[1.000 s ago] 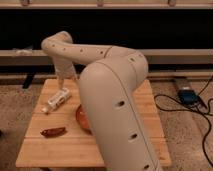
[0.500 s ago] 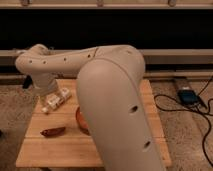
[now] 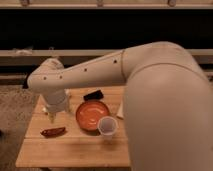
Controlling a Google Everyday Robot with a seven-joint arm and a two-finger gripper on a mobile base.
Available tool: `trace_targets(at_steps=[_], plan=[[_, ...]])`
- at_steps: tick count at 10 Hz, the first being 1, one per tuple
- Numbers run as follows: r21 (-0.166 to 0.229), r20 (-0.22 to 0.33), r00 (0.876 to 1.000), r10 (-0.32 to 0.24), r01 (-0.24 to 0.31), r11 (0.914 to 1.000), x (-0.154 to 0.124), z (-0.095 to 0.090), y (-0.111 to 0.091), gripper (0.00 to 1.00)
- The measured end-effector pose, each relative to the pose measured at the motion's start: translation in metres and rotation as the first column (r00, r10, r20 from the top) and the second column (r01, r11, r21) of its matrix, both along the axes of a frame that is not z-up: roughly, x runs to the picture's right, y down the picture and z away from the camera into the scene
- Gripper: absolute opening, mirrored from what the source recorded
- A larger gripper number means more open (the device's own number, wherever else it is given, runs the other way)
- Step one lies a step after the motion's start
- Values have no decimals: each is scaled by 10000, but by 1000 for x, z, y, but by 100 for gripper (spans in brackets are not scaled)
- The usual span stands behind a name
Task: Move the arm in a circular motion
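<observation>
I see a wooden worktop (image 3: 75, 145) before a dark wall with pale ledges. The arm (image 3: 100, 72) stretches lengthwise rightward-to-leftward over its far edge, then bends down; its tool (image 3: 52, 118) hangs near the left edge. Whether it grips anything, I cannot tell.

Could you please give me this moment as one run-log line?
arm: extended left over table | gripper: above table's left side, near red pepper | orange bowl, cup: untouched
</observation>
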State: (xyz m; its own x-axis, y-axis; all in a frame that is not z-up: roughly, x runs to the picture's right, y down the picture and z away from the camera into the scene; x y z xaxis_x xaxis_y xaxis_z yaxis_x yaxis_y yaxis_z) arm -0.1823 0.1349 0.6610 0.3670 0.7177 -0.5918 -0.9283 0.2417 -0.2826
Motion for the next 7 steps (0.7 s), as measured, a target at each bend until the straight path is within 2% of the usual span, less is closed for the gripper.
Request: trace_targets(at_steps=[3,4,7], plan=[[77,-849,9923,903,-900,9959,68,2,-10,65],[187,-1217,9840,1299,-1286,9915,97,12,-27,65],[368,-1788,9661,1860,-1824,9825,138,31,-60,65]])
